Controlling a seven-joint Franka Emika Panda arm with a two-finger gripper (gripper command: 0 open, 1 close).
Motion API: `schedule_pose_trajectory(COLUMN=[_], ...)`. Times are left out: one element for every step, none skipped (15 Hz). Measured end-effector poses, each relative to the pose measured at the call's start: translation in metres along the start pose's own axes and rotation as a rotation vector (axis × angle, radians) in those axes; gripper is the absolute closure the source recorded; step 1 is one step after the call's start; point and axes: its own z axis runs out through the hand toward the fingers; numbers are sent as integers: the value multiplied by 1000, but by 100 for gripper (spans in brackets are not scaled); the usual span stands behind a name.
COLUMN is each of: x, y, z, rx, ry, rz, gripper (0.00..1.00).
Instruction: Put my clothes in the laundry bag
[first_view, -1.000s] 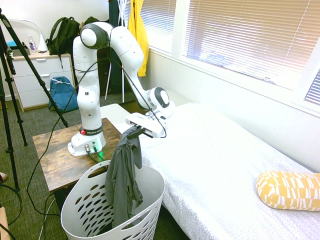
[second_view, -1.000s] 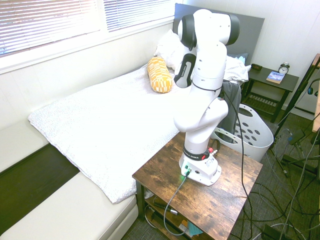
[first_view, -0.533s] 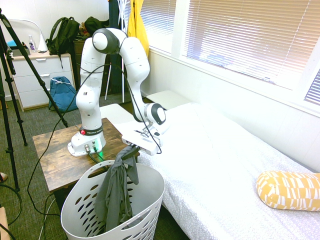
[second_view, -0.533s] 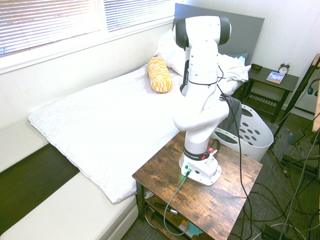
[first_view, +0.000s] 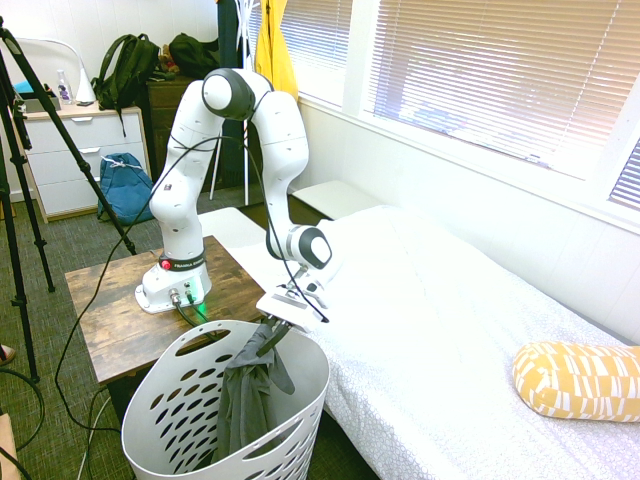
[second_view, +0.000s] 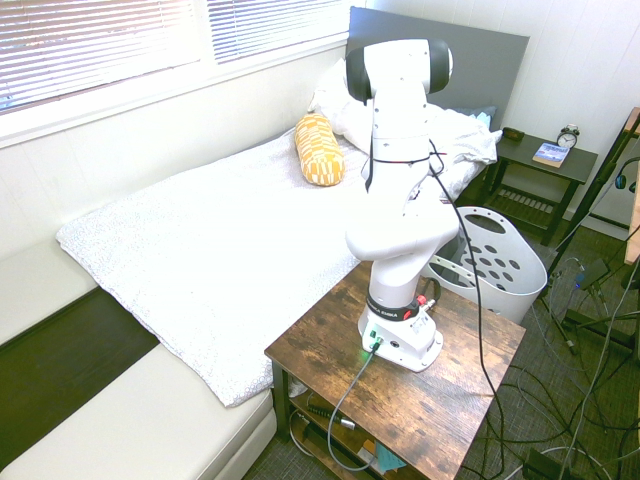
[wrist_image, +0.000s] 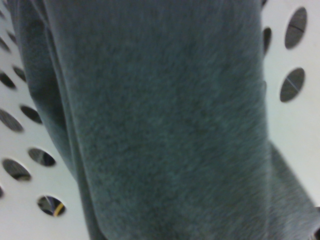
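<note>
One dark gray garment (first_view: 245, 400) hangs inside the perforated white laundry basket (first_view: 312, 372), its top at the basket's rim. Gripper (first_view: 272, 332) is over the basket, by the cloth's top; can't tell how open, or if it has hold. Risks: fabric snagging on the gripper and lifting out; early retreat dragging cloth over the rim.

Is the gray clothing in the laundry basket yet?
Mostly: the gray clothing hangs inside the basket, its top near the gripper.

The garment (first_view: 247, 395) lies in the basket (first_view: 172, 425), between the camera and the bed (first_view: 420, 330).
</note>
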Motion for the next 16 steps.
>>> schedule_pose_trajectory(x=[6, 12, 18, 24, 29, 33, 34, 36, 37, 37, 36, 36, 37, 39, 43, 47], y=[1, 5, 8, 13, 20, 26, 34, 48, 64, 78, 90, 96, 99, 101, 104, 106], z=[-7, -14, -20, -25, -29, -35, -44, -57, -68, -74, -71, -65, -61, -66, -80, -105], rx=[38, 64, 83, 96, 108, 139, 185, 242, 306, 353, 371, 377, 397, 435, 470, 501], ry=[-15, -22, -25, -24, -28, -56, -106, -152, -183, -201, -209, -217, -229, -230, -207, -164], rz=[38, 68, 87, 99, 112, 126, 112, 90, 80, 67, 53, 49, 57, 61, 56, 56], gripper=[0, 0, 0, 0, 0, 0, 0, 0, 0, 0, 0, 0, 0, 0, 0, 0])
